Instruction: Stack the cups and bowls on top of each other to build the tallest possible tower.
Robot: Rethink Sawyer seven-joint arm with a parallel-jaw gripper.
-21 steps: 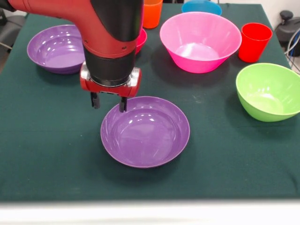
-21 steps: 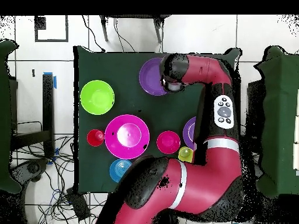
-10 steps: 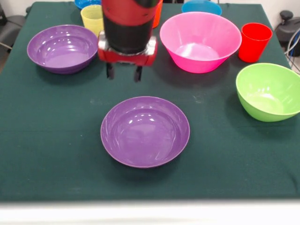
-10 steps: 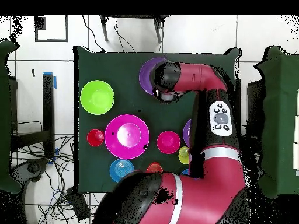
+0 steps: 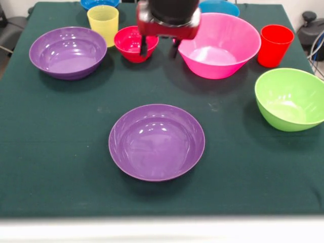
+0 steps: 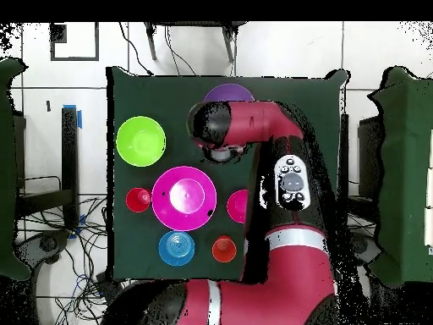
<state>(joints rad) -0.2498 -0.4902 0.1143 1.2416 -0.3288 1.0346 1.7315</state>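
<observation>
gripper [image 5: 158,49] fingers apart, empty | between crimson bowl [image 5: 132,43] and pink bowl [image 5: 216,44] | tip: centre over one rim before closing

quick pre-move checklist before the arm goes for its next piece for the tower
1. Gripper empty: ok, its fingers are spread with nothing between them.
2. Base ready: ok, the purple bowl sits upright mid-table with nothing in it.
3. Nearest pieces upright: ok, the small crimson bowl and the big pink bowl both stand open side up.
4. Gripper centred over one piece: not ok, it hangs between the crimson and pink bowls.
5. Cups standing: ok for the yellow cup and the red cup.
6. Gripper height above the bowls: cannot tell.
</observation>
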